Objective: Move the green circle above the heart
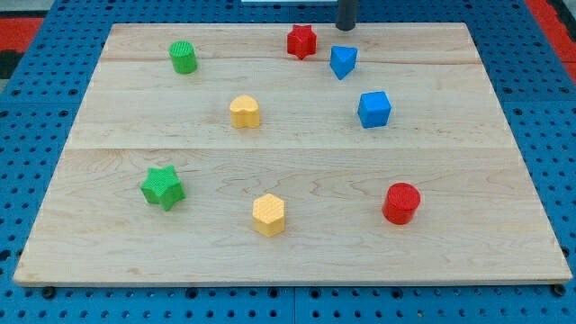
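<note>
The green circle [183, 57] stands near the board's top left. The yellow heart [244, 112] lies below it and to its right, near the board's middle. My tip [346, 27] is at the board's top edge, right of the red star [301, 41] and just above the blue wedge-shaped block [342, 61]. It is far to the right of the green circle and touches no block.
A blue cube [373, 109] sits right of centre. A green star [163, 187] is at lower left, a yellow hexagon [268, 214] at bottom centre, a red cylinder [400, 202] at lower right. The wooden board [297, 252] lies on a blue pegboard.
</note>
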### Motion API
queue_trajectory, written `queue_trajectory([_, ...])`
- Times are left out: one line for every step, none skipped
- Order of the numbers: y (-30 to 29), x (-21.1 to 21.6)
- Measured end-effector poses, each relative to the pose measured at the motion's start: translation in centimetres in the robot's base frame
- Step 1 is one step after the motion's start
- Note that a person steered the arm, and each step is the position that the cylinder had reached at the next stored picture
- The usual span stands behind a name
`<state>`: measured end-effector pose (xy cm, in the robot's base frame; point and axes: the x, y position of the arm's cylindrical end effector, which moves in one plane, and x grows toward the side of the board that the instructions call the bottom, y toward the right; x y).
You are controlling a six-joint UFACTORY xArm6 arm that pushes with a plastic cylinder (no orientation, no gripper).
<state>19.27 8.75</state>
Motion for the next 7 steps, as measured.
queue_trajectory([-4.9,0.0])
queue_trajectory([-9.3,0.2])
queue_trajectory([-16.3,0.0])
queue_trajectory([-24.2,0.0])
queue_trajectory([-28.8,1.9])
queue_trajectory([-27.4,6.4])
queue_trajectory([-26.0,6.8])
